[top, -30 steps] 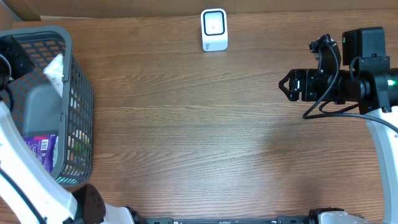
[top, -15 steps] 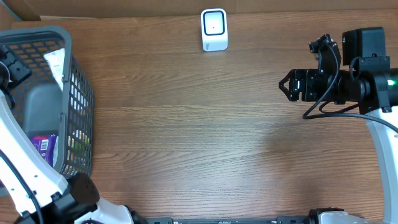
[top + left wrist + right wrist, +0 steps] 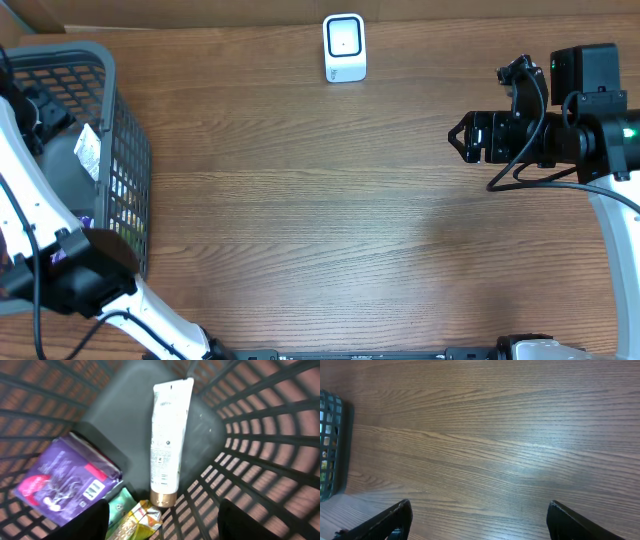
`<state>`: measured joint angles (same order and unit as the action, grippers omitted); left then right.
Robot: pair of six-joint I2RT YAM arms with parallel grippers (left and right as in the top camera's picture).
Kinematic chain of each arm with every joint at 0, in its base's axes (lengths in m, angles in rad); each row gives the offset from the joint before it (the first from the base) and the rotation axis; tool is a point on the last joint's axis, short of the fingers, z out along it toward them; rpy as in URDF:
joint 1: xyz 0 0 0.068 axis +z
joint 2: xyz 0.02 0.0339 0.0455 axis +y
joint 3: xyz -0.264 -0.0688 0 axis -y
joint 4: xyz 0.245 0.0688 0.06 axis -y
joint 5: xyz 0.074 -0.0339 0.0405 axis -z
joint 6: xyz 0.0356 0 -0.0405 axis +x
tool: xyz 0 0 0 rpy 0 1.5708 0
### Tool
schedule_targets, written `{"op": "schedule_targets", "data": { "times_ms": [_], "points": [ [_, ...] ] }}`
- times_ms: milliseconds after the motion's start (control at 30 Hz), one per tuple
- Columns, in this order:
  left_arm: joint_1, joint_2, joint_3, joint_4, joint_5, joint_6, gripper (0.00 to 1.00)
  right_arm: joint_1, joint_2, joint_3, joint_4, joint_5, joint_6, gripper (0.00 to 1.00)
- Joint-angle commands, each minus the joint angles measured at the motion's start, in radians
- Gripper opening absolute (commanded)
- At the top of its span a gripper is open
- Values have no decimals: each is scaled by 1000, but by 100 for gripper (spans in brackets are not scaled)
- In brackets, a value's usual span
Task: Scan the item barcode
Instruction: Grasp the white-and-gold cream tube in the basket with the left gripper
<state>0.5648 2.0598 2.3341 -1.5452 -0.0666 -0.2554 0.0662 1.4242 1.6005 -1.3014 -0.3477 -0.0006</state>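
Left gripper [image 3: 163,510] is down inside the basket [image 3: 260,435], fingers [image 3: 90,522] spread wide and holding nothing, hanging above the contents and not touching any of them as far as I can see. Right under those fingers, closest in, a green packet and a yellow one [image 3: 132,520] lie crumpled together against the gold cap of the tube [image 3: 167,435]. That tube is the item to watch: white, printed side up, flat on the grey basket floor, cap toward the gripper and crimped end pointing away. Just beside it sits a purple pack [image 3: 62,482], tilted, one corner close to the green packet, with a small white patch on it that may be a label; too blurred to say more. Pull back to the overhead view and the basket stands on the worktop [image 3: 300,220] along its left edge, reaching up toward the far left corner, the left arm bending in over its rim. The tube shows pale through the mesh, against the wall that faces the middle of the worktop. Across the wood, the right gripper [image 3: 458,137] hovers over the right side, in the far half, near the right edge. Its jaws also stand wide and grip nothing, pointing toward the left edge, and its own camera shows bare wood grain below and part of the basket at the left edge. Farthest of all, the scanner [image 3: 345,47], small and white, stands at the far edge about midway along, well apart from the basket and from both grippers.
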Motion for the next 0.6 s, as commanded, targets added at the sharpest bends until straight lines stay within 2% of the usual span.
{"op": "schedule_targets", "data": {
  "times_ms": [0, 567],
  "points": [
    [5, 60, -3, 1, 35, 16, 61, 5, -4, 22, 5, 6, -6, 86],
    [5, 323, -7, -22, 33, -82, 58, 5, -4, 22, -13, 6, -7, 87]
  ]
}}
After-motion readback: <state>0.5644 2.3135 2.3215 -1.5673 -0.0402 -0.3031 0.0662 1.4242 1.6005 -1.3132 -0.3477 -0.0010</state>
